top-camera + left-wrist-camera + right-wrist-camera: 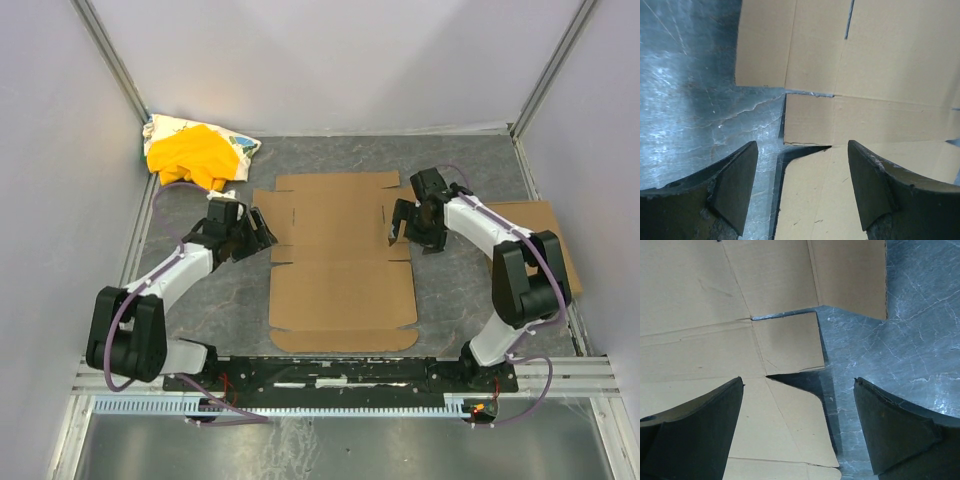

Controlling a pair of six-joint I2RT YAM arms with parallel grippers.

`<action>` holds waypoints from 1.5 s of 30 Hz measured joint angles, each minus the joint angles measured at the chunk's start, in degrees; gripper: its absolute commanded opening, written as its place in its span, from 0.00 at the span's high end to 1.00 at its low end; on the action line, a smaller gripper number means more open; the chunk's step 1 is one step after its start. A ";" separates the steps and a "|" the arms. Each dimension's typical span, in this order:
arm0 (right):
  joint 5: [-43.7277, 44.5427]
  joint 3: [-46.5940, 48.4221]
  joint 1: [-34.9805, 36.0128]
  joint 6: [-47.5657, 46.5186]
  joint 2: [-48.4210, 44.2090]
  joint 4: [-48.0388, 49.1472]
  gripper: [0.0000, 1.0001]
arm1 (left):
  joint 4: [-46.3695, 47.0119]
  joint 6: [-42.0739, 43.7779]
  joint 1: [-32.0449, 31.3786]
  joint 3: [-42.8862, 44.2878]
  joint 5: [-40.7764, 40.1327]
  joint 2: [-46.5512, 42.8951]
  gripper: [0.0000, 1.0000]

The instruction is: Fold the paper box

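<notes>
The paper box (340, 290) lies unfolded and flat in the middle of the grey table, a brown cardboard blank with flaps and slits. My left gripper (264, 232) hangs at its left edge, jaws open. In the left wrist view the gripper (802, 172) straddles the edge of a side flap (815, 200) of the box (880, 75) without touching it. My right gripper (396, 228) sits at the box's right edge, wide open. In the right wrist view the gripper (799, 410) has a side flap (790, 425) of the box (700, 300) lying between its fingers, and a dark shadow shows beside that flap.
A yellow cloth bundle (190, 155) on a printed bag lies at the back left corner. A smaller brown cardboard rectangle (545, 230) lies flat at the right, partly behind the right arm. White walls close in the table (200, 300) on three sides.
</notes>
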 measured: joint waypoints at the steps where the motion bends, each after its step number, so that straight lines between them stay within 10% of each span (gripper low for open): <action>1: 0.00 0.00 0.00 0.00 0.44 -0.11 0.01 | -0.07 0.00 -0.48 0.00 0.00 1.05 0.21; 45: -0.83 -0.72 3.56 1.05 5.90 6.08 0.06 | 7.43 -1.73 -10.73 -0.09 -6.12 12.02 0.21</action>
